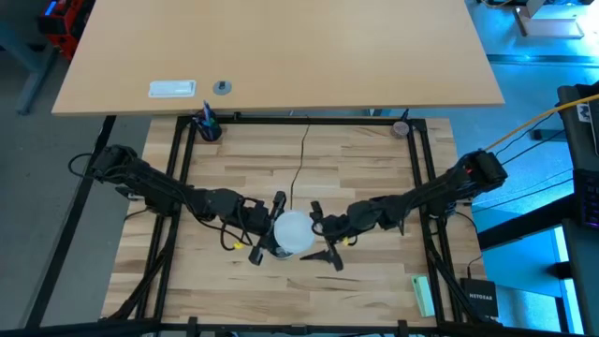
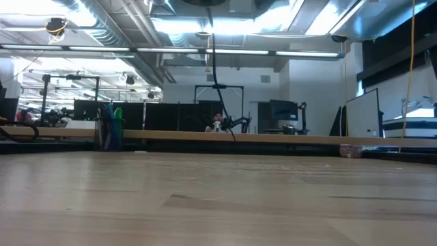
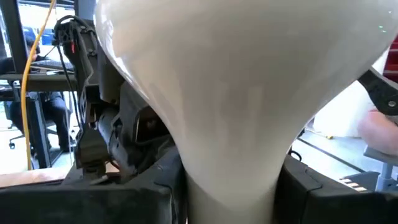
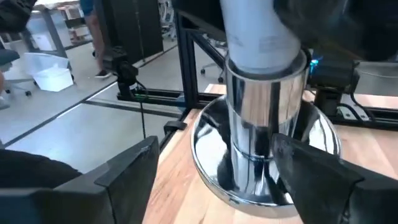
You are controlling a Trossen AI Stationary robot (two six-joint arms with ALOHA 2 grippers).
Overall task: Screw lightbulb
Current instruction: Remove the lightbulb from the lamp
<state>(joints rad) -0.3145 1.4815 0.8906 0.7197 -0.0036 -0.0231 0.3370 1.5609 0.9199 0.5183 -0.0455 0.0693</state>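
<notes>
Between both grippers, lightbulb (image 1: 292, 230) atop silver socket (image 4: 264, 162).

my bench sits in an open-plan robotics lab: exposed ceiling ducts (image 2: 123, 41) at eleven o'clock, monitors (image 2: 283, 109) on desks beyond, a whiteboard (image 2: 362, 113) at three o'clock.

A frosted white lightbulb (image 1: 293, 231) sits between two black robot arms. The socket (image 4: 264, 152) beneath it is shiny mirror-like silver, with a thin black cord (image 1: 302, 154). The table (image 1: 309, 168) is pale striped wood, framed in black metal. A light green block (image 1: 423, 295) lies near one corner.
</notes>
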